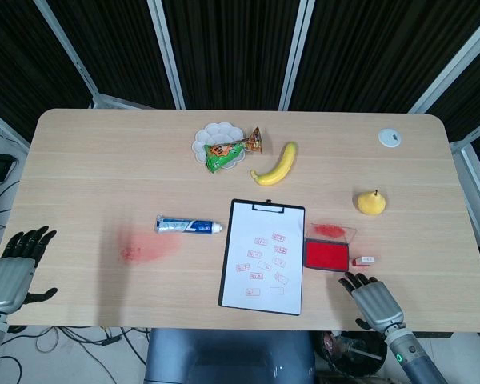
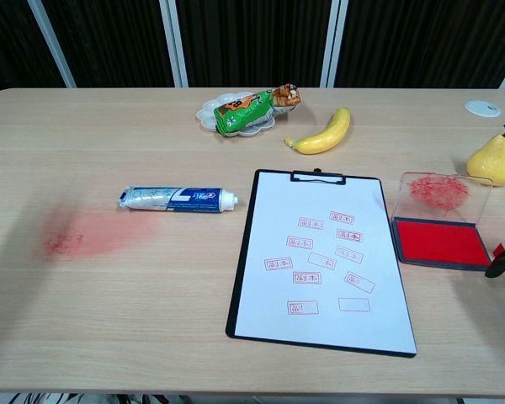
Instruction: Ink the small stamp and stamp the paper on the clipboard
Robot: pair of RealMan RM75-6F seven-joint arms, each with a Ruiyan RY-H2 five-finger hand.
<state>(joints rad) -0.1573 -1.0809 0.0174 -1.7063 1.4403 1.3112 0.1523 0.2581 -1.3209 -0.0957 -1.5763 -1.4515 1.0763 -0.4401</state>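
Wooden table (image 1: 96, 160) spans both views, with a smeared red stain (image 1: 148, 246) on its left part. Near the middle lies the black clipboard (image 1: 263, 256), its white paper (image 2: 320, 252) already carrying many red stamp marks. Just right of it sits the open ink pad (image 1: 327, 254), red ink up, its clear lid (image 1: 333, 231) folded back on the far side. Beyond are a banana (image 1: 275, 165), a pear (image 1: 370, 202), a white dish (image 1: 212, 138) with a green snack bag (image 1: 230, 150) across it, and a toothpaste tube (image 1: 188, 226) left of the clipboard. The right hand (image 1: 374, 298) rests at the near edge, fingers spread and holding nothing, its tips close to the small stamp (image 1: 364, 260), which lies on the table just right of the ink pad. The left hand (image 1: 18, 268) hangs off the left near corner, fingers apart, empty. A white round cap (image 1: 390, 138) sits far right.
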